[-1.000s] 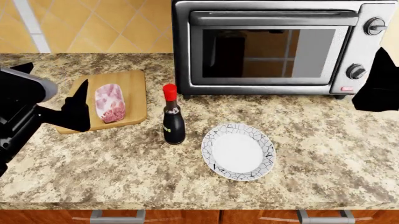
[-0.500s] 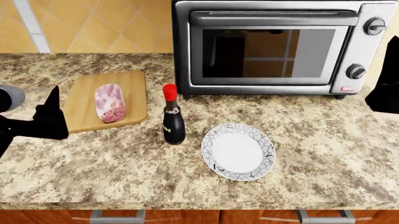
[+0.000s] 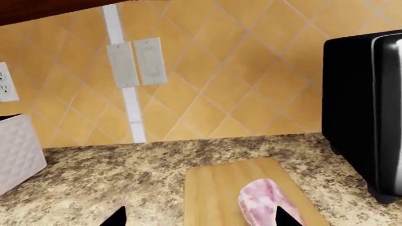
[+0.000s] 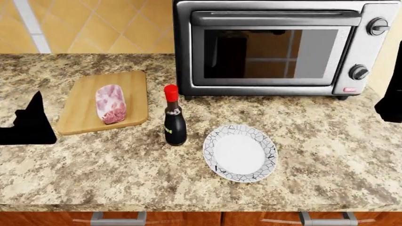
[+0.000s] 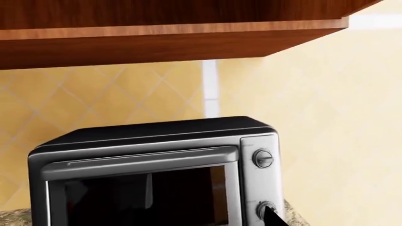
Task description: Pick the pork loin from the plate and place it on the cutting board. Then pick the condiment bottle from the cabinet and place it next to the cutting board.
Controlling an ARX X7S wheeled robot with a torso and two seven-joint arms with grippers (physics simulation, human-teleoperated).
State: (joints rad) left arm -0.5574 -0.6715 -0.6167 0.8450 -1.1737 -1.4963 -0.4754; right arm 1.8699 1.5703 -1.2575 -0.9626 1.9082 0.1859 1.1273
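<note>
Pork loin (image 4: 110, 103): short log of pink-red marbled meat with whitish fat streaks. It lay lengthwise on the cutting board (image 4: 80, 113), a light tan wooden rectangle with rounded corners, on the granite counter (image 4: 125, 174). In the left wrist view the same loin (image 3: 267, 202) sat on the board (image 3: 213, 193), partly cut off by the frame edge.

Condiment bottle (image 4: 174, 120): slim, dark brown-black, red cap, small pale label. It stood upright on the counter just beside the board's right edge, between the board and the plate (image 4: 240, 153). The plate was white with a grey cracked-line rim and carried nothing.

Left gripper (image 4: 28, 125): dark silhouette at the left edge of the head view, just left of the board, apart from it and from the loin. Two fingertips (image 3: 116, 217) showed widely spread in its wrist view, with nothing between them.

Right gripper (image 4: 390, 94): dark shape at the far right edge, beside the toaster oven (image 4: 276, 47), well apart from the bottle. Only one fingertip (image 5: 271, 217) showed; spread could not be told.
</note>
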